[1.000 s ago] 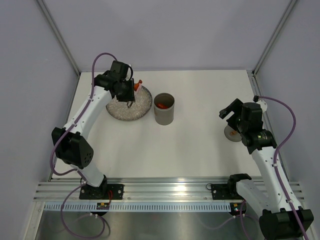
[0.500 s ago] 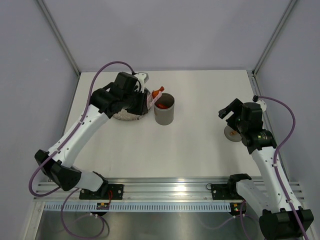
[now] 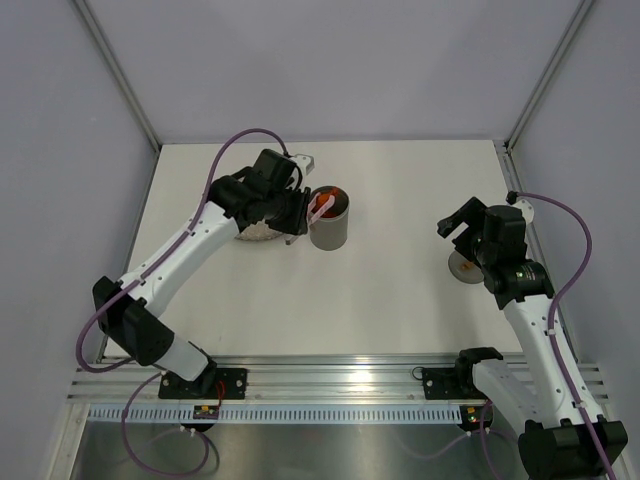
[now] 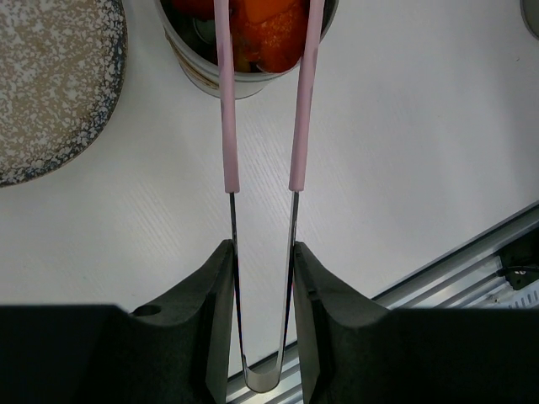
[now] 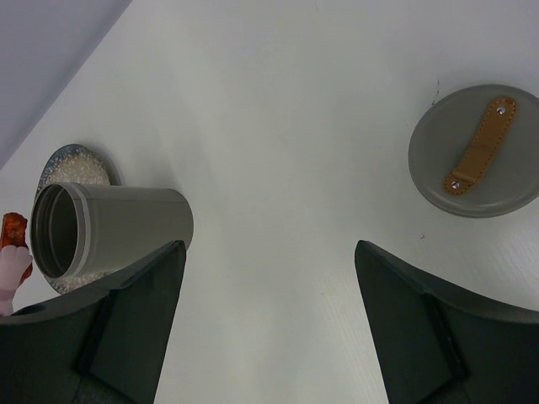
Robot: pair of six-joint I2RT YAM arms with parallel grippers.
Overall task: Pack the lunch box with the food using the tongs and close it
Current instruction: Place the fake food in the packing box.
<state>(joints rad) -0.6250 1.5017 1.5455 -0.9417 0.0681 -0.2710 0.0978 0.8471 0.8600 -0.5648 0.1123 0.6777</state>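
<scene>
The grey lunch box (image 3: 328,236) stands upright mid-table, right of the speckled plate (image 3: 254,234). My left gripper (image 3: 290,212) is shut on the pink tongs (image 4: 226,109), gripping their thin metal shanks near the joined end. The tong tips reach over the lunch box (image 4: 210,74) mouth with an orange-red piece of food (image 4: 271,34) between them; more food lies inside. In the right wrist view the lunch box (image 5: 118,227) shows at the left, with a red food piece (image 5: 13,229) at its mouth. My right gripper (image 5: 268,246) is open and empty over the bare table.
A flat grey lid (image 5: 476,151) with a brown strap lies on the table at the right, partly under my right gripper (image 3: 472,240). The plate (image 4: 50,84) shows only its speckled surface. Grey walls close in the table's sides and back.
My left arm has swung right from over the plate to the lunch box, carrying a food piece in the tongs. The right arm has not moved.
</scene>
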